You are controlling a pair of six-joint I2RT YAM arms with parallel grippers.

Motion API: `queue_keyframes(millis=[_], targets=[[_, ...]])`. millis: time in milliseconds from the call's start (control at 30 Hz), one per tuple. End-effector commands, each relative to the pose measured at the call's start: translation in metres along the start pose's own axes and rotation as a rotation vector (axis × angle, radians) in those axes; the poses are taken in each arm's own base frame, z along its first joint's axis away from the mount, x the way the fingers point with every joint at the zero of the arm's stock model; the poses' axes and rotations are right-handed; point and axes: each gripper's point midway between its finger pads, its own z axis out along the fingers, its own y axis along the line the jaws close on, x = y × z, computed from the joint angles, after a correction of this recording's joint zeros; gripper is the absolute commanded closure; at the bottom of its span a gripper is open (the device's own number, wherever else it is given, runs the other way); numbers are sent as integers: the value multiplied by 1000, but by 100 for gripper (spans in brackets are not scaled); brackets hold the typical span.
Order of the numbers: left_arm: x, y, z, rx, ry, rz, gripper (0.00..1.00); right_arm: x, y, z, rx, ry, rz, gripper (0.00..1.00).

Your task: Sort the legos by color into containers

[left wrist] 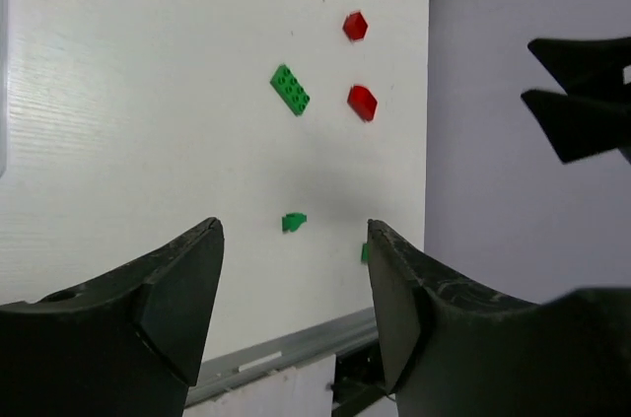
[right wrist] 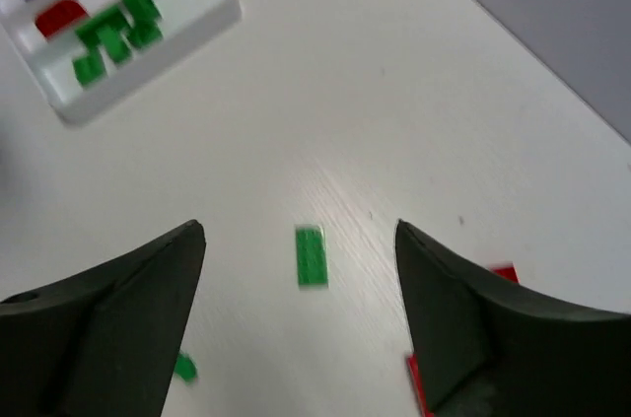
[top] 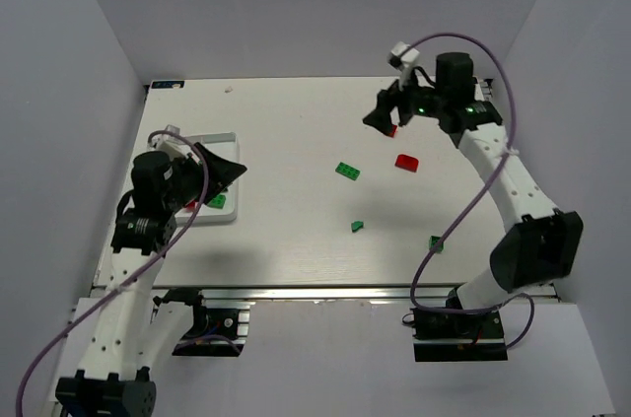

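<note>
The left gripper (left wrist: 294, 240) hangs above the white tray (top: 219, 135) at the left edge of the table (top: 296, 111). Its fingers are apart and hold nothing. The right gripper (right wrist: 299, 232), near the far right corner, is also wide apart and empty. A long green brick (top: 346, 171) and a red brick (top: 406, 162) lie near the table's middle. The sorted bricks (right wrist: 113, 33), green and red, lie in the tray.

Lit brightly and evenly from overhead, with no hard glare on the white table (top: 296, 131). Softly shadowed beneath both arms, most heavily toward 7 o'clock in the overhead view. Sharp in the overhead and left wrist views. Smeared by motion blur across the right wrist view, streaking the green brick (right wrist: 312, 256) and softening the tray (right wrist: 158, 62) at 11 o'clock. Dark and nearly featureless on the near fingers (right wrist: 108, 328).
</note>
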Motion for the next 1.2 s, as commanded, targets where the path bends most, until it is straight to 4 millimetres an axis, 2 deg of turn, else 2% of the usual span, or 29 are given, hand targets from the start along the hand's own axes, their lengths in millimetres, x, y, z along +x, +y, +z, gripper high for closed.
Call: queue_keyframes(millis=[0,33,67,133,200,300,367,467,500,533,567,633,733,833,900,967,1000,1067,1100,1167], targets=[[9,-10,18,38,68,55,30,77,13,-44,-32,185,102,15],[21,-13,27,20,94,80,26,83,12,-56,-19,198,101,11],[29,-10,41,-20,127,83,24,83,14,-69,0,200,68,11],[50,-14,57,-69,164,127,20,107,10,-90,54,254,117,11],[65,-7,79,-145,212,104,17,111,12,-110,96,262,104,11],[84,-10,104,-203,250,102,13,142,25,-134,106,392,55,11],[89,-13,117,-225,243,96,12,171,40,-151,85,505,63,11],[106,-20,140,-260,278,99,9,201,43,-171,113,602,43,14],[110,-22,147,-266,284,100,9,205,41,-176,130,603,51,15],[121,-26,159,-285,313,108,5,204,43,-178,135,589,57,15],[127,-22,163,-330,325,90,2,209,45,-178,136,587,71,15],[141,-22,183,-375,346,44,2,209,48,-178,152,568,104,16],[158,-12,199,-481,365,-47,2,210,50,-177,173,543,144,16],[163,-14,214,-526,349,-80,2,207,47,-176,201,511,138,15],[166,-18,230,-565,347,-105,2,207,45,-176,218,498,146,14],[167,-13,237,-630,341,-117,2,206,45,-176,225,487,155,14],[167,-21,253,-623,335,-122,2,206,45,-175,227,477,159,14],[165,-21,262,-656,316,-137,2,207,46,-175,224,471,161,14],[164,-28,273,-648,306,-146,2,207,47,-174,223,465,161,14],[167,-24,276,-699,312,-155,2,207,41,-178,256,448,163,14]])
